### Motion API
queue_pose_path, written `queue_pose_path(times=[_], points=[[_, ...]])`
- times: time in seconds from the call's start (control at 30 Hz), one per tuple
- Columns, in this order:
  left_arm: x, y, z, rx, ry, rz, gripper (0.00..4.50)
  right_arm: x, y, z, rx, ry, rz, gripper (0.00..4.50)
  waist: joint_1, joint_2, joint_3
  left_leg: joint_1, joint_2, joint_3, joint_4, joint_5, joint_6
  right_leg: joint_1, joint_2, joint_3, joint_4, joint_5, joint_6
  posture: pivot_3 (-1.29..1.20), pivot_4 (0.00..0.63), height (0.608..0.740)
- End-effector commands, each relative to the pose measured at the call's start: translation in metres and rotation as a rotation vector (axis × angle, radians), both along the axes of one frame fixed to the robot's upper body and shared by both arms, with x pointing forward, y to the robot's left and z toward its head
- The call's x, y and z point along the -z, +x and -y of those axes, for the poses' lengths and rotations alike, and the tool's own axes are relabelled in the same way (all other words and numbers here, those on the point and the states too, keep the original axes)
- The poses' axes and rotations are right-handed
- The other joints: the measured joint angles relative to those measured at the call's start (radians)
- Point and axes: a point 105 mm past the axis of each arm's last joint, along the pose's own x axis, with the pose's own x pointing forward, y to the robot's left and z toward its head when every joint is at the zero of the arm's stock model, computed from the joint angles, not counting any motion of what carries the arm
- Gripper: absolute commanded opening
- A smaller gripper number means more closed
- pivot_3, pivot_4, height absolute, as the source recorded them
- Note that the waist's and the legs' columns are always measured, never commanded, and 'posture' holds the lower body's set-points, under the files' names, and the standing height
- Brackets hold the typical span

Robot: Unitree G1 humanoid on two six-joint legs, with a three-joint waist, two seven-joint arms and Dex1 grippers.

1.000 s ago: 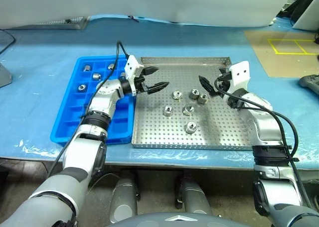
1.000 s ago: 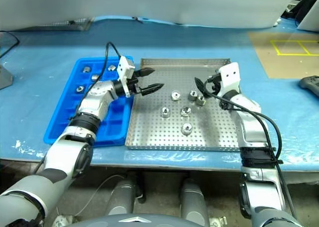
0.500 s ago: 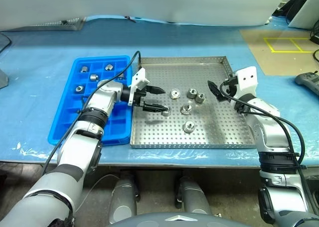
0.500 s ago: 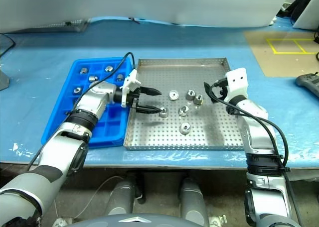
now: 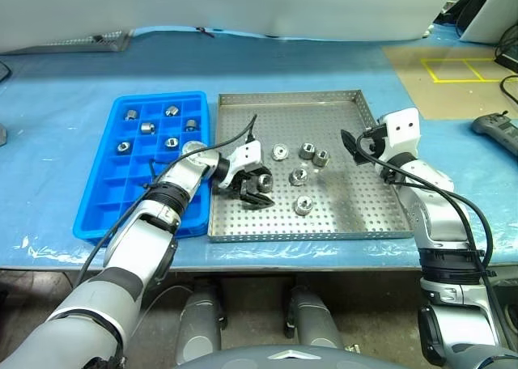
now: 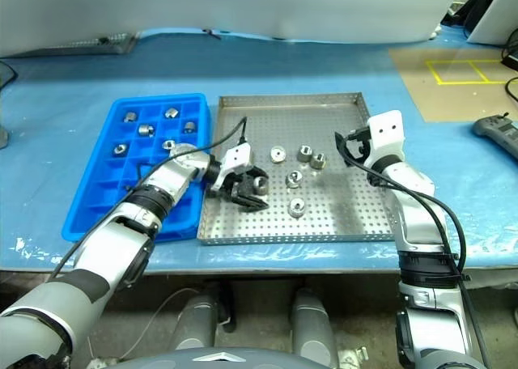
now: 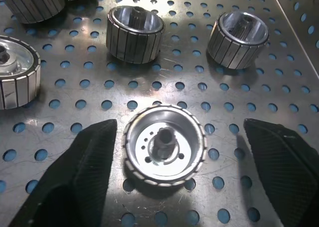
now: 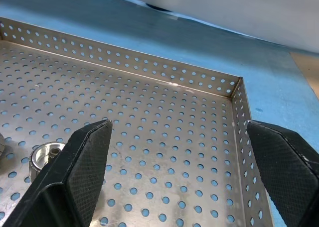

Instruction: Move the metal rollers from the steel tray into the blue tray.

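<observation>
We see the left arm reaching from over the blue tray across the steel tray's left rim, its left gripper tilted down onto the perforated floor. In the left wrist view its two fingers stand apart on either side of one roller that lies hole-up, neither finger touching it. The right arm extends along the steel tray's right rim, and its right gripper is held level above the floor with fingers spread wide and empty. Five more metal rollers lie near the steel tray's centre; five others sit in compartments at the blue tray's far end. We can read no writing or labels.
</observation>
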Motion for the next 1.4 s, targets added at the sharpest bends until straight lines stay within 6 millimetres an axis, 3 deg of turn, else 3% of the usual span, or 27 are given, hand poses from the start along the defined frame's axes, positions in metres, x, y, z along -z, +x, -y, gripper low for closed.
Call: queue_pose_path(times=[0.03,0.13,0.23,0.33,0.47,0.63,0.73,0.97,1.17,1.4], points=[[-0.004,-0.003,0.003,0.043,-0.003,0.002,2.93,-0.019,-0.003,-0.004,-0.008,0.007,0.084,4.50,0.000,0.000,0.000,0.000,0.000,0.000,0.000,0.000,0.000,0.000,0.000,0.000,0.000,0.000,0.000,-0.35,0.150,0.740],[-0.031,0.000,0.014,-0.002,-0.193,-0.062,1.87,-0.015,0.000,-0.012,-0.027,0.020,0.078,4.50,0.002,0.000,0.000,0.000,0.000,0.000,0.000,0.000,0.000,0.000,0.000,0.000,0.000,0.000,0.000,-0.33,0.150,0.740],[-0.063,0.003,0.014,-0.053,-0.398,-0.116,1.85,-0.012,0.006,-0.024,-0.067,0.032,0.071,4.50,0.005,0.000,0.000,-0.001,0.000,0.000,0.000,0.000,0.000,0.000,0.000,0.000,0.000,0.000,0.000,-0.28,0.150,0.740],[-0.086,0.017,0.000,-0.219,-0.555,-0.089,1.85,-0.012,0.016,-0.044,-0.135,0.046,0.067,4.50,0.002,0.000,0.000,0.000,0.000,0.000,0.000,0.000,0.000,-0.001,0.000,0.000,0.001,0.000,0.000,-0.19,0.150,0.740],[-0.100,0.041,-0.036,-0.567,-0.705,-0.004,1.85,-0.009,0.031,-0.074,-0.239,0.052,0.050,4.50,0.007,0.001,0.000,0.000,0.001,-0.001,0.000,0.000,0.000,-0.001,0.000,-0.001,0.001,0.000,0.000,-0.04,0.150,0.740],[-0.114,0.036,-0.097,-0.930,-0.797,0.232,1.85,-0.008,0.048,-0.119,-0.388,0.070,0.031,4.50,0.035,0.000,0.000,-0.004,0.001,-0.002,0.000,0.000,0.000,-0.002,0.000,-0.003,0.000,0.000,-0.001,0.17,0.150,0.740],[-0.115,0.021,-0.130,-1.101,-0.813,0.335,1.85,-0.007,0.054,-0.146,-0.477,0.088,0.021,4.50,0.064,0.000,0.000,-0.006,0.002,-0.003,0.000,0.000,0.000,-0.003,0.000,-0.006,0.000,0.000,-0.001,0.27,0.150,0.740],[-0.106,-0.019,-0.173,-1.371,-0.764,0.429,1.85,-0.007,0.054,-0.195,-0.640,0.089,0.012,4.50,0.139,0.000,0.000,-0.006,0.003,-0.004,0.000,0.000,0.000,-0.002,0.000,-0.007,0.000,-0.001,-0.001,0.41,0.150,0.740],[-0.087,-0.038,-0.188,-1.513,-0.666,0.440,1.85,-0.003,0.053,-0.209,-0.682,0.092,0.005,4.50,0.175,0.000,0.000,-0.005,0.003,-0.007,-0.001,0.000,-0.001,-0.001,-0.001,-0.007,0.001,-0.001,-0.001,0.45,0.150,0.740],[-0.067,-0.035,-0.200,-1.632,-0.603,0.395,1.85,-0.003,0.052,-0.208,-0.677,0.086,0.018,4.50,0.180,0.000,0.000,-0.004,0.002,-0.010,-0.009,0.004,-0.008,-0.004,0.000,-0.007,0.001,-0.001,0.000,0.41,0.150,0.740]])
